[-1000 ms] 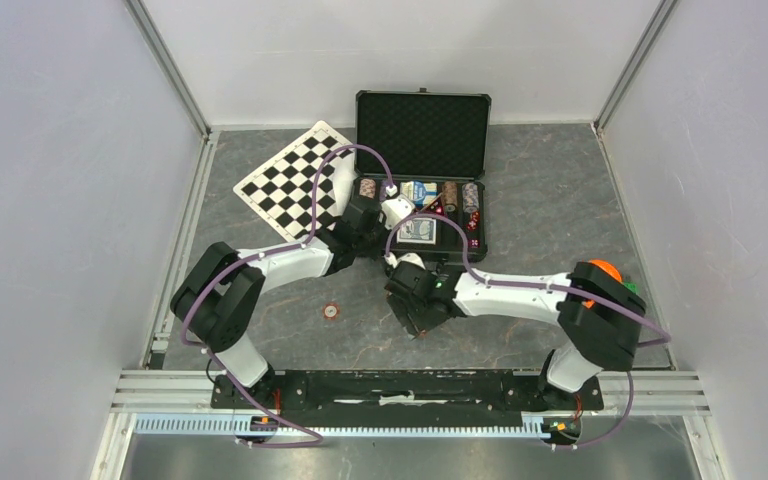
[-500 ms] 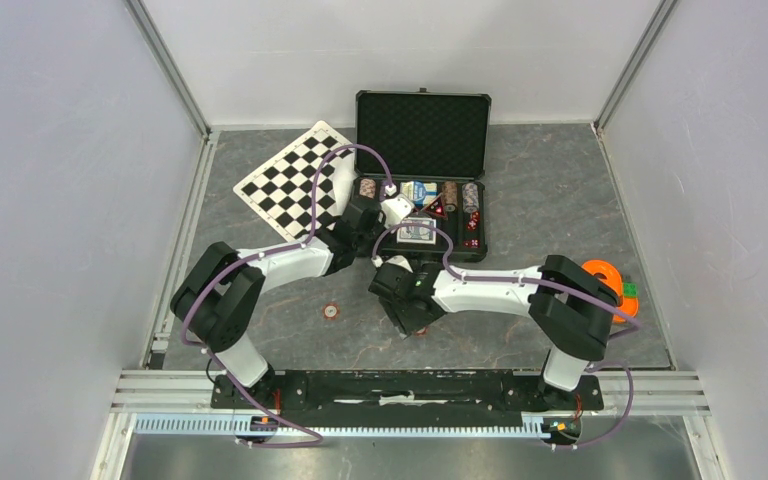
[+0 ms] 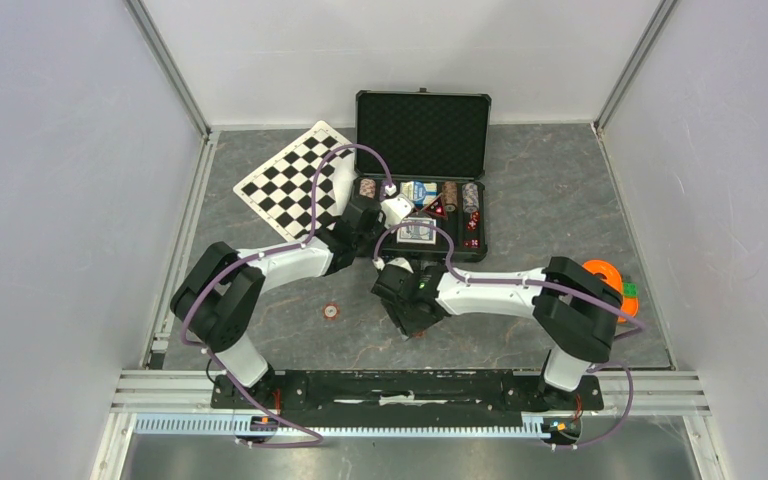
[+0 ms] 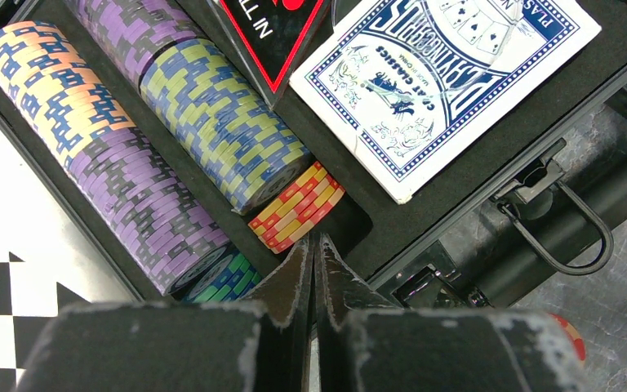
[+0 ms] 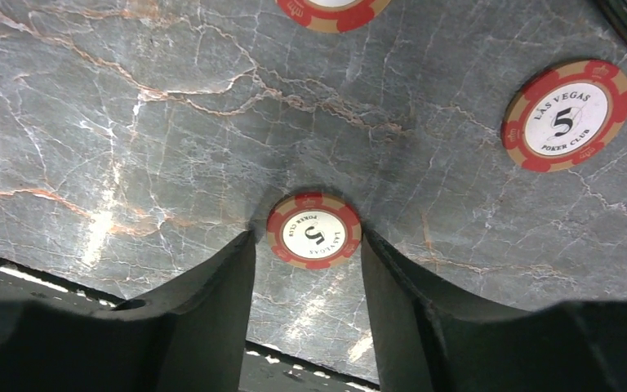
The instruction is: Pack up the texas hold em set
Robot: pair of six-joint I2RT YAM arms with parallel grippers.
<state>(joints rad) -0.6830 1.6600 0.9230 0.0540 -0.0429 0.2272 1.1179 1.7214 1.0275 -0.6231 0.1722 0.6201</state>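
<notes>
Right gripper [image 5: 308,235] straddles one red chip [image 5: 313,231] lying flat on the table [image 5: 131,122] — whether it grips is unclear. Three more red chips [image 5: 566,116] lie beyond. Left gripper [image 4: 313,241], pinched shut and empty, hangs over the open case [image 3: 422,130] — one card deck [image 4: 445,82] visible inside.

A grey tabletop [image 3: 560,200] with a marble pattern of pale and rust-coloured veins filled the middle of the overhead view. Plain white panels closed it in on three sides: a back wall [image 3: 400,50], a left wall [image 3: 50,200] and a right wall [image 3: 730,200]. Slim silver metal posts [image 3: 165,65] ran up the two far corners. A silver metal rail [image 3: 150,385] crossed the near edge. The light was soft and even, with a faint sheen on the stone-like surface.
</notes>
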